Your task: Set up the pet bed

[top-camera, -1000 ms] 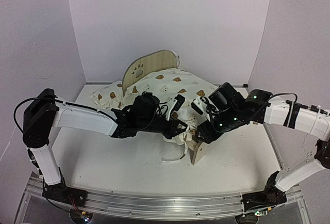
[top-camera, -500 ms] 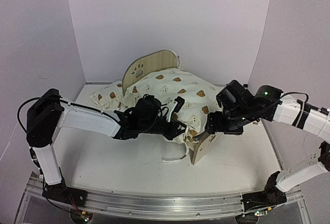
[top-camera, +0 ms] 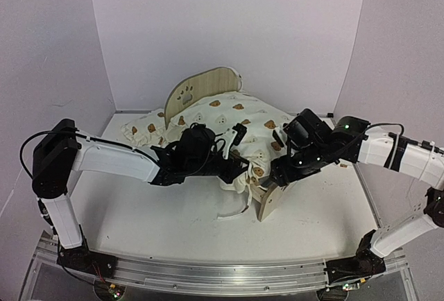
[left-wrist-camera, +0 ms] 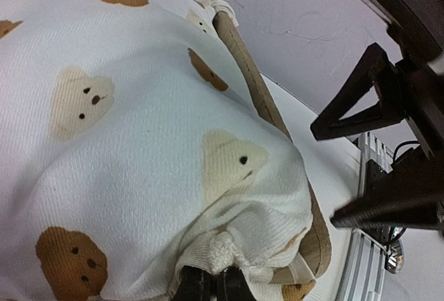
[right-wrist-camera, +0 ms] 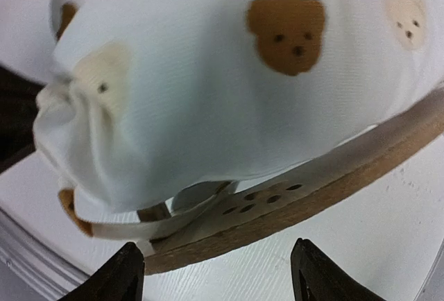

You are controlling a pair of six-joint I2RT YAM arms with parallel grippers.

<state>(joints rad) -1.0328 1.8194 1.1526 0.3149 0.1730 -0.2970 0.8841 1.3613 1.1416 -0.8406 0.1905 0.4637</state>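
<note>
The pet bed stands at mid-table, its plywood headboard at the back and its footboard at the front. The bear-print cushion lies over the frame and hides the striped base. My left gripper is shut on the cushion's front ruffled edge; in the left wrist view the gripper pinches it beside the footboard's rim. My right gripper is open and empty just above the footboard, its fingertips on either side of the paw-print cutout, below the cushion.
The small bear-print pillow lies left of the bed against the back wall. A white cushion tie trails onto the table by the footboard, and another tie hangs under the cushion's corner. The white walls stand close behind.
My right gripper swung out to the right half a second ago and has come back left over the footboard. My left gripper keeps its hold on the cushion edge, barely moved.
</note>
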